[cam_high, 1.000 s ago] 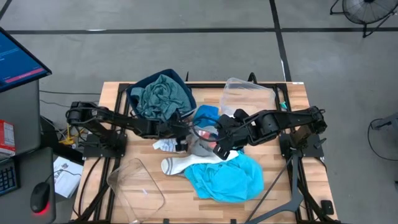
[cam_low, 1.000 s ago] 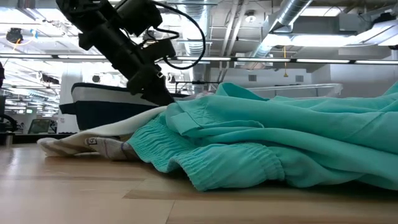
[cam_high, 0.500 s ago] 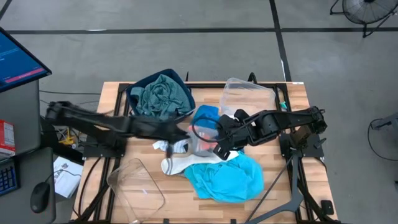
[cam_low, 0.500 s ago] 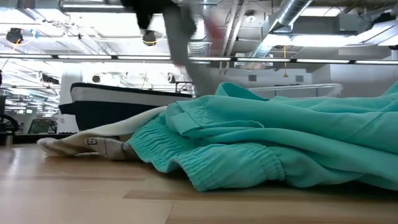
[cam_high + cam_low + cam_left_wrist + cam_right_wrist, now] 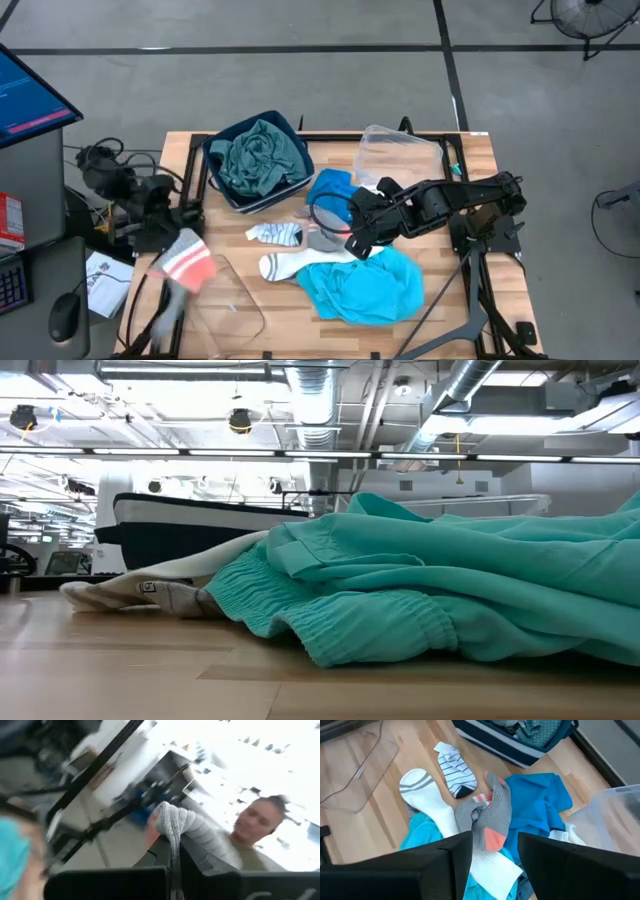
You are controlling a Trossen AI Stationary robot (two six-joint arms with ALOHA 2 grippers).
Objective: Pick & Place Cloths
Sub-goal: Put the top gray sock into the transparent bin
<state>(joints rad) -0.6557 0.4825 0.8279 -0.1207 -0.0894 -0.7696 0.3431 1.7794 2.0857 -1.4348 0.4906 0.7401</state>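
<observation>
Over on the far left, my left gripper [image 5: 165,262] has swung out over the table's [image 5: 470,150] left side, fingers clamped tight on a grey-and-coral sock [image 5: 185,266] that dangles blurred above the clear tub [image 5: 222,298]. Next along, the teal-green checked shirt [image 5: 257,155] is bunched up in the dark blue bin [image 5: 291,128]. In the middle sit a striped sock [image 5: 454,769], a white sock [image 5: 431,805] and a second grey-and-coral sock [image 5: 492,817], lying beside the bright blue top [image 5: 540,802]. My right gripper [image 5: 495,847] hangs right over that sock, fingers partly apart, gripping nothing I can see. The turquoise top [image 5: 470,600] sprawls at the front.
</observation>
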